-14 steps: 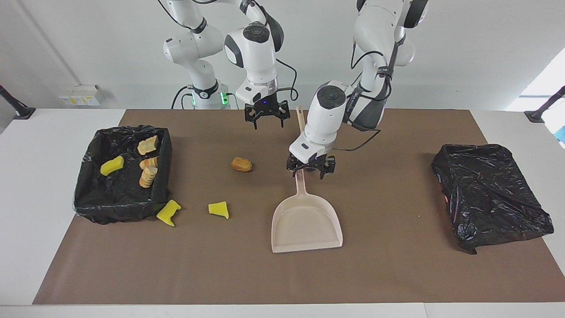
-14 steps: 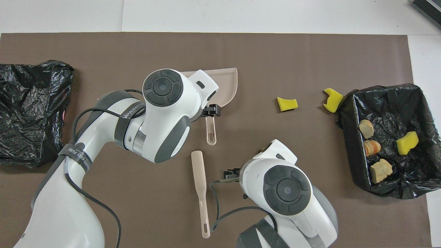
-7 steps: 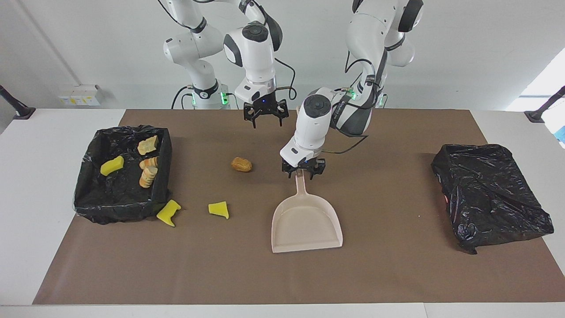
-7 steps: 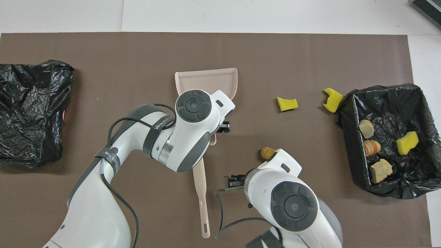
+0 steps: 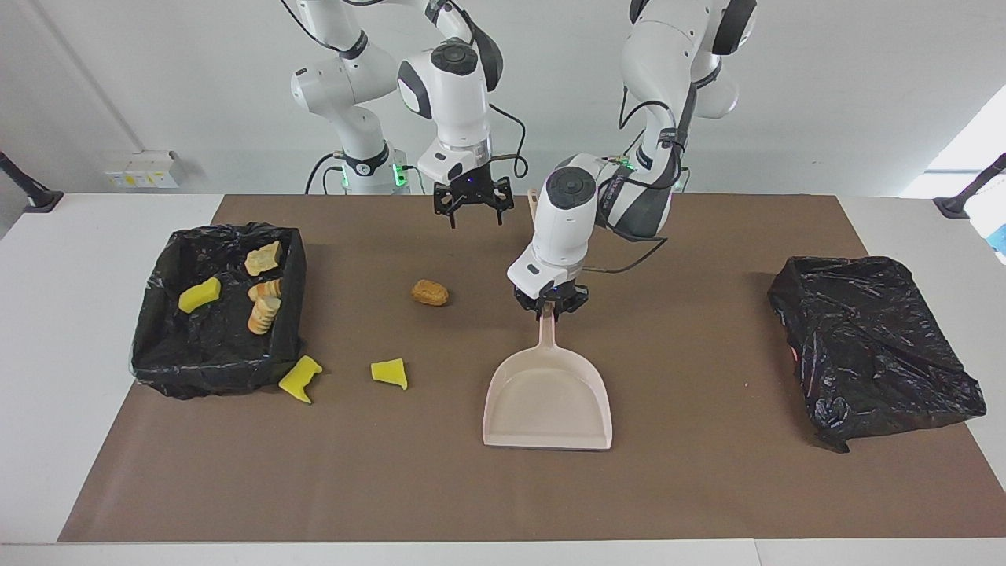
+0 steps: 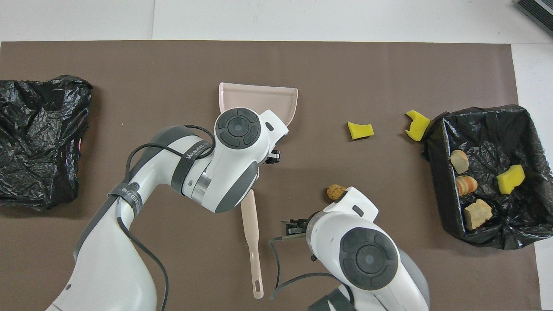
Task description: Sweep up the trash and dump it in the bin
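While the left gripper (image 5: pixel 550 307) is closed on the thin handle of the beige plastic dustpan (image 5: pixel 548 397), the pan lies flat on the brown table mat (image 5: pixel 692 487) with its long axis running from the robots outward, and its wide open mouth points away from them. The trash that is not yet collected lies to the side of this axis, toward the right arm's end of the table: 1 brown bun-like lump (image 5: pixel 430 293) beside the handle, nearer to the robots than the pan's tray, and 2 bright yellow sponge pieces (image 5: pixel 390 373), 1 of them touching the outer wall of the open bin lined with a black plastic bag (image 5: pixel 153 354). More scraps, yellow and tan, are already inside this bin. I judge that the pan must first turn its mouth sideways, toward these pieces, before anything can be pushed in.

The right gripper (image 5: pixel 473 206) hangs open and empty, up in the air above the mat near the long beige sweeping stick (image 6: pixel 252 233), which lies on the mat in line with the dustpan's handle, nearer to the robots. This arm is the closer one to the lump and the sponges.

Between the pan and the bin the mat is bare except for the trash, so there is room for turning. The crumpled black bag (image 5: pixel 872 346) at the left arm's end is well apart.
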You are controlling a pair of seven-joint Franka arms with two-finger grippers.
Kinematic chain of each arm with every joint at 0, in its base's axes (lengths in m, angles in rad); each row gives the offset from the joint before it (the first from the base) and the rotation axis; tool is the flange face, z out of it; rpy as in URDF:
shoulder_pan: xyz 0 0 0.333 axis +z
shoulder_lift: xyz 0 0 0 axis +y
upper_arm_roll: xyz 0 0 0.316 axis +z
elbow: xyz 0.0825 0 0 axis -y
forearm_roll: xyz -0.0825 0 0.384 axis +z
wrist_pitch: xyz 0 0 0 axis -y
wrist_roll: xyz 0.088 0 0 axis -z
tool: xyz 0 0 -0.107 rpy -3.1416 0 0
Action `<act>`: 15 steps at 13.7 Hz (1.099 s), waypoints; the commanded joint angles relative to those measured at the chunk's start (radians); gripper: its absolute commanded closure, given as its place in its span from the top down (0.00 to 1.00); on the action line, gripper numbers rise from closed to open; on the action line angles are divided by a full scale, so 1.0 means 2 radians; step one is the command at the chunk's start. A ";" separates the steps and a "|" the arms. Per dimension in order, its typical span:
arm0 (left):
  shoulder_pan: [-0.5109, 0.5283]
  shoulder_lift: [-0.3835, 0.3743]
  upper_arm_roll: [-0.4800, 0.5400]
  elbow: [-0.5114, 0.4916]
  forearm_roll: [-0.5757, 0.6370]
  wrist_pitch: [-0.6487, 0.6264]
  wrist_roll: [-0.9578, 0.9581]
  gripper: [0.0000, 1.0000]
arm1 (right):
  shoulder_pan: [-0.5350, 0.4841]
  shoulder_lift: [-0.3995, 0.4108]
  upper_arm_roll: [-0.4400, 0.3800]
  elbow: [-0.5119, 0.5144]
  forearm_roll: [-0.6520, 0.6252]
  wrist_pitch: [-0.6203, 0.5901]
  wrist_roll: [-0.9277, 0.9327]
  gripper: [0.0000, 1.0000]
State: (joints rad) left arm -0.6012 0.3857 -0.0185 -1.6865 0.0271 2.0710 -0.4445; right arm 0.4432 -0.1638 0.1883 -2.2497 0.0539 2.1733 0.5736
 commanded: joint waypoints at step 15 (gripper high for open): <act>0.239 -0.164 -0.001 -0.062 0.031 -0.225 0.583 0.00 | 0.156 0.070 0.001 -0.063 0.008 0.177 0.149 1.00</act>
State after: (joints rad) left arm -0.1578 0.1164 -0.0074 -1.7167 0.0738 1.5976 0.6438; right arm 0.7132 -0.0334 0.1914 -2.3207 0.0934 2.4408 0.8075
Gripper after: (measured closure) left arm 0.678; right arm 0.000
